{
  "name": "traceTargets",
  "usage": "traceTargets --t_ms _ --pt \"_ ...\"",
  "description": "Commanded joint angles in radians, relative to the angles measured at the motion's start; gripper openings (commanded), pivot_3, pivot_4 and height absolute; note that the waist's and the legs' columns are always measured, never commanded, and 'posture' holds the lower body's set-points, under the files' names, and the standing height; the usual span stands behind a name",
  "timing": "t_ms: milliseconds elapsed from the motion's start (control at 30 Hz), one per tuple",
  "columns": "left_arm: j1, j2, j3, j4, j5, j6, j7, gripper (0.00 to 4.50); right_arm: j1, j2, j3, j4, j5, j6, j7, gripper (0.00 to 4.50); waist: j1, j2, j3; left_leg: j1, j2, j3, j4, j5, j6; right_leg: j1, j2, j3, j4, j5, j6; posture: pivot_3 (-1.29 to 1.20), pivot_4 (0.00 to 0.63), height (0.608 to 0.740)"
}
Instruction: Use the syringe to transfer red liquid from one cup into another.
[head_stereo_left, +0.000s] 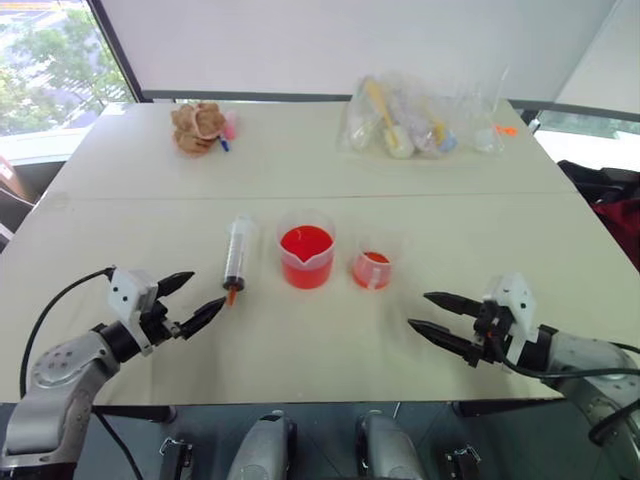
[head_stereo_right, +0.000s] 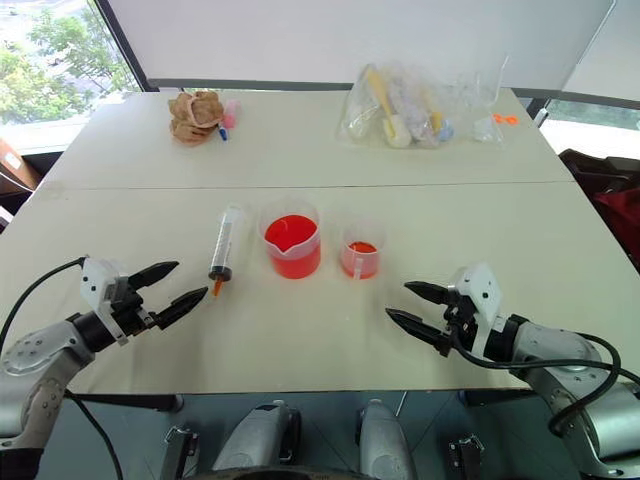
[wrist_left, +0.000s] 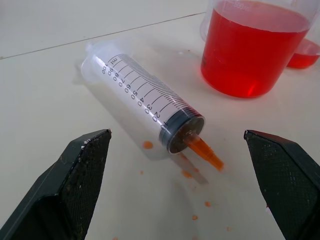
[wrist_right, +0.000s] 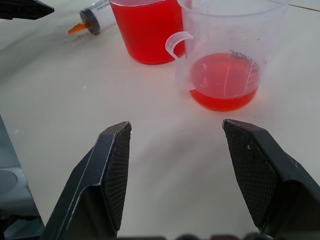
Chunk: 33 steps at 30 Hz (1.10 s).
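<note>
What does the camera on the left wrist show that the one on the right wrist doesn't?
The left wrist view reads the syringe's printed scale and shows orange droplets spilled on the table under its tip, between the open left gripper's fingers. The right wrist view shows the smaller cup's handle and its shallow red liquid, in front of the open right gripper. Both show the syringe lying on the table, the fuller beaker and the smaller cup.

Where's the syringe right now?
The syringe lies flat on the table, just left of the larger beaker, orange tip pointing toward the open left hand, which isn't touching it.
</note>
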Motion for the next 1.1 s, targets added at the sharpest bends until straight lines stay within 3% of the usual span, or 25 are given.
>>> traceTargets --t_ms 33,733,900,967,1100 --pt "-0.008 0.002 0.009 -0.025 0.002 -0.003 0.008 4.46 -0.003 0.008 -0.004 -0.01 0.001 -0.018 0.003 3.03 0.0 0.0 0.0 0.0 0.0 0.0 0.0 0.0 0.0 0.0 0.0 0.0 0.0 0.0 0.0 0.0 0.15 0.74" --pt "-0.032 -0.041 -0.015 0.001 0.032 -0.024 0.018 4.46 -0.02 0.028 0.028 0.001 -0.037 -0.033 -0.012 3.03 -0.001 0.0 0.0 -0.001 0.0 0.0 0.0 0.0 0.0 -0.001 0.0 0.0 0.0 0.0 0.0 0.0 0.15 0.74" --pt "-0.085 -0.055 -0.041 -0.03 0.092 0.024 0.131 4.46 -0.027 0.015 0.032 -0.02 -0.03 -0.007 -0.011 3.03 0.0 0.0 0.0 -0.001 0.0 0.0 0.0 0.0 0.0 -0.001 -0.001 0.0 0.0 0.0 0.0 0.0 0.15 0.74" --pt "-0.166 -0.073 -0.025 -0.076 0.037 0.163 0.235 4.46 -0.084 -0.024 0.023 -0.063 0.003 0.049 -0.015 3.03 0.0 0.0 0.0 -0.001 0.0 0.0 0.0 0.0 0.0 -0.001 0.0 0.0 0.0 0.0 0.0 0.0 0.15 0.74" --pt "-0.336 0.104 -0.105 -0.143 -0.002 0.612 0.279 4.46 -0.201 -0.099 -0.019 -0.12 0.092 0.14 -0.009 3.03 -0.003 -0.002 0.001 -0.005 0.0 -0.002 0.002 0.0 0.0 -0.005 0.003 -0.001 0.002 0.002 0.004 0.0 0.15 0.74"
